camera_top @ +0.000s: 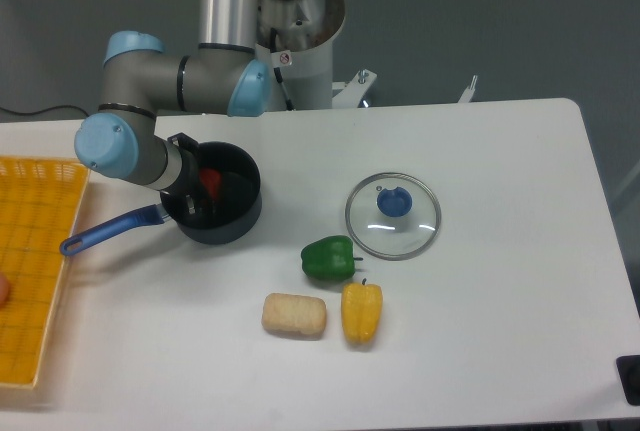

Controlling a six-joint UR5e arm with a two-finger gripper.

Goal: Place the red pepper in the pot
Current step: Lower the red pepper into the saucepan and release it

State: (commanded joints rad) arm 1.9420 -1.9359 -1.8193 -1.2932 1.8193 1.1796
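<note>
While unlabeled, red pepper (210, 181) sits inside pot (222, 201), claw (196, 194) over it.

Silver-grey tubular arm (160, 79) with light-blue joint caps (108, 146)

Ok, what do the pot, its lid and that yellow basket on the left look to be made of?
Pot: dark matte body, probably coated metal, with a glossy blue handle that looks plastic. Lid: clear glass, since the table shows through it, with a thin metallic-looking rim and a blue knob, likely plastic. Basket: yellow-orange grid mesh, apparently moulded plastic; the picture cannot confirm it.
</note>
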